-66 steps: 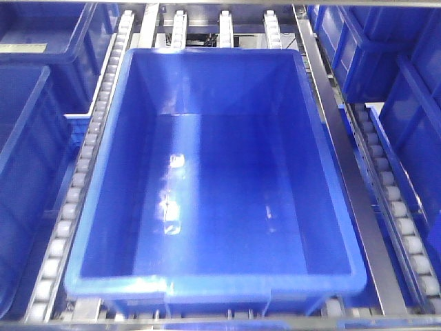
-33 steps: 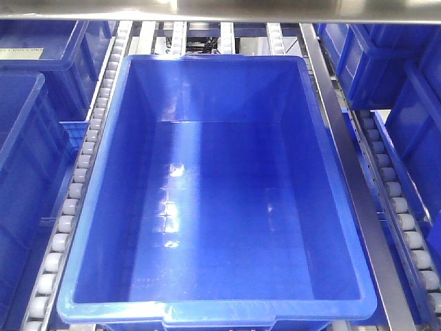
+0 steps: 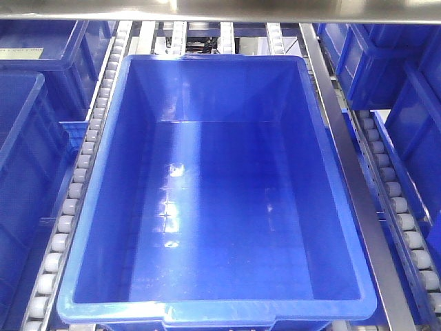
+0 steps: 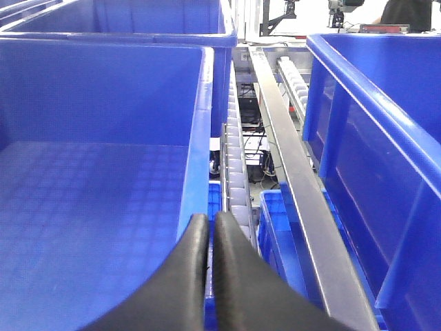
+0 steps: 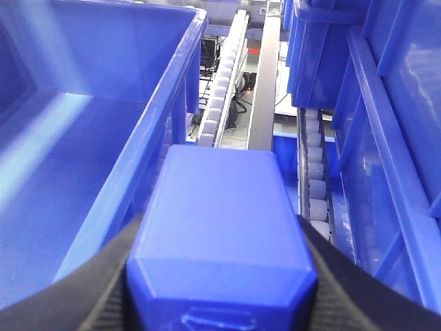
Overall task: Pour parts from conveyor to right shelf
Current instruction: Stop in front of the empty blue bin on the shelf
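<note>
In the right wrist view my right gripper point(image 5: 222, 227) is shut on the part point(image 5: 220, 221), a bright-blue plastic block that fills the space between the black fingers point(image 5: 103, 293). It hangs over the right rim of a big blue crate point(image 5: 162, 103), above the roller lane point(image 5: 219, 100) of the right shelf. My left gripper point(image 4: 211, 222) is shut with nothing in it, its tips over the right rim of another crate point(image 4: 201, 131). In the front view a large blue crate point(image 3: 213, 314) sits on the shelf rollers point(image 3: 76, 186) with nothing inside. The conveyor is out of view.
Steel rails point(image 3: 344, 172) divide the shelf lanes. More blue crates stand on both sides point(image 3: 27, 158) point(image 3: 406, 76) and close on the right of each wrist point(image 4: 365, 131) point(image 5: 393, 138). A steel bar point(image 3: 220, 8) crosses the top of the front view.
The front view moved closer to the shelf between the two earlier frames: the crate grew larger and the steel bar came into view at the top. It has held still since.
</note>
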Motion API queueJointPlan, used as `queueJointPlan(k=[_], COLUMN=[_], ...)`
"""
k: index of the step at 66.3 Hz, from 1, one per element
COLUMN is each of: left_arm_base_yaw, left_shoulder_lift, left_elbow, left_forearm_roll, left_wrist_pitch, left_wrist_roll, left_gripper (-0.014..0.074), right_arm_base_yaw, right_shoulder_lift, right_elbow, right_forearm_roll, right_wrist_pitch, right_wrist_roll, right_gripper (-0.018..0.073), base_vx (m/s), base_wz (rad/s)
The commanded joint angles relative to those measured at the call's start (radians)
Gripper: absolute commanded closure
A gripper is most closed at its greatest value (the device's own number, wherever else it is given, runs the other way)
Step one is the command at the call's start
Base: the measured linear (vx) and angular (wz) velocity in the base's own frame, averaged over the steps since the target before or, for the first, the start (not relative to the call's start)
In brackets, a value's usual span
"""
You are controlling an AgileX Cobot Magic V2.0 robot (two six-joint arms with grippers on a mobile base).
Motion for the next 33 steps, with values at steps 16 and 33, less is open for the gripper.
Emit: queueJointPlan(k=[16,33], left_arm_base_yaw=[-0.005,-0.005], left_shoulder_lift=[0.017,0.017], left_elbow=[-0.02,-0.02], left_forearm_roll=[-0.008,-0.008], left_wrist_pitch=[-0.079,-0.079], left_wrist_roll=[-0.008,-0.008], left_gripper=[0.0602,0.0602], right_arm_base_yaw=[-0.001,0.001], right_shoulder_lift=[0.009,0.152], right_elbow=[-0.029,-0.101], right_forearm_roll=[0.004,-0.01], right_wrist_pitch=[-0.09,-0.152], right_wrist_roll=[-0.006,-0.005], right_gripper=[0.0564,0.0564], base_vx=[0.0,0.0], base_wz=[0.0,0.0])
